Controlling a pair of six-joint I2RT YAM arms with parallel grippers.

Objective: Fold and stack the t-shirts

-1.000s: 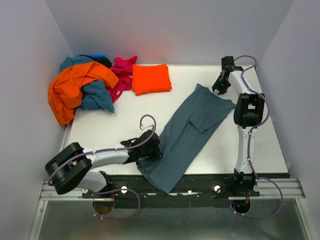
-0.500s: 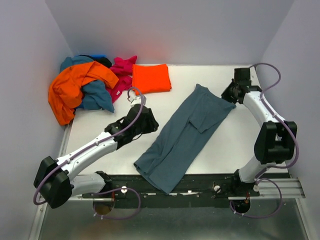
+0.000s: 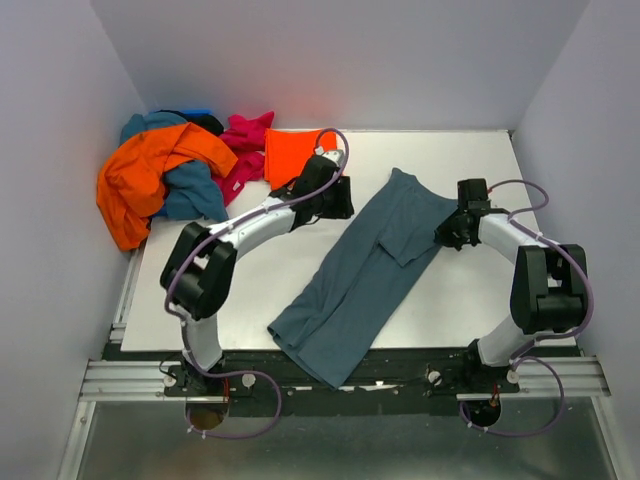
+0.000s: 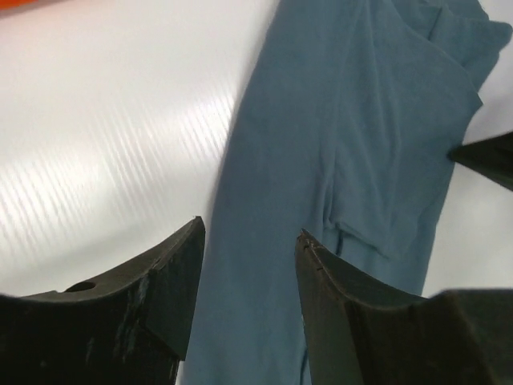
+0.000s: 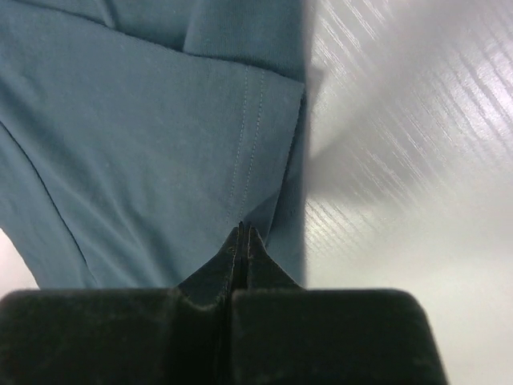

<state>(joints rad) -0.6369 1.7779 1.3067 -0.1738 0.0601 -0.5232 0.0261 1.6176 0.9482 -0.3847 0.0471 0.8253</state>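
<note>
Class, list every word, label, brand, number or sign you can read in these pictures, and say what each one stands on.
None can be read.
The blue-grey t-shirt, the folded orange-red t-shirt and the heaped shirts are plain.
The left arm and right arm show no legible marking.

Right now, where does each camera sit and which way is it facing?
Top external: above and behind, looking down on the table; left arm and right arm show.
Left wrist: looking down past the open left pincer at the blue-grey t-shirt.
Right wrist: looking down past the shut right pincer at its sleeve hem.
Shared: all see that shirt.
</note>
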